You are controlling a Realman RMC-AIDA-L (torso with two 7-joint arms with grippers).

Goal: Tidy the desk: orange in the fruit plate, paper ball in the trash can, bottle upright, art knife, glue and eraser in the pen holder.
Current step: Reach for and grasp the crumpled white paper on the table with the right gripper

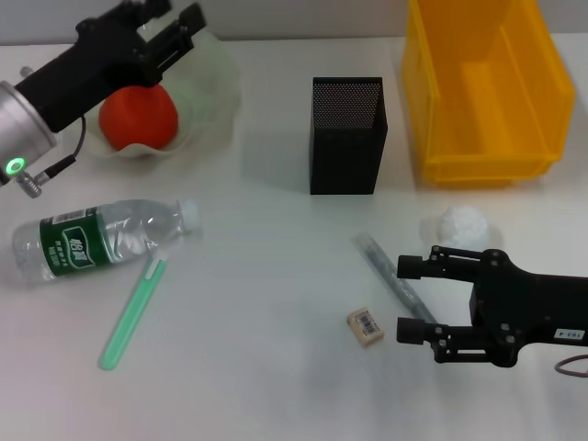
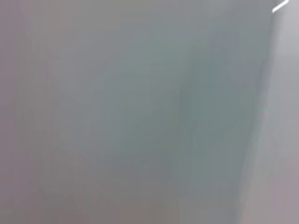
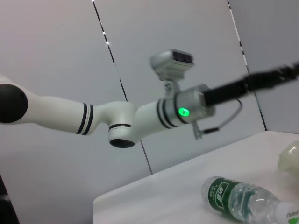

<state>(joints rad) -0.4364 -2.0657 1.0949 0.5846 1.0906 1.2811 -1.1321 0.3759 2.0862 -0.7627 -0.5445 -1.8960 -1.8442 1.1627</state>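
Two hands are in view. The right hand (image 1: 411, 299) hovers low with fingers spread, the art knife (image 1: 393, 278) below them and the eraser (image 1: 365, 327) just beside. The left hand (image 1: 175, 23), open, sits over the fruit plate (image 1: 213, 78) holding the orange (image 1: 138, 119). The bottle (image 1: 101, 237) lies on the tabletop (image 1: 276, 367).

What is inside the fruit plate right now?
The orange sits inside the fruit plate. The left gripper hangs over the plate's far side and covers part of it, so anything there stays hidden. The right gripper is by the art knife.
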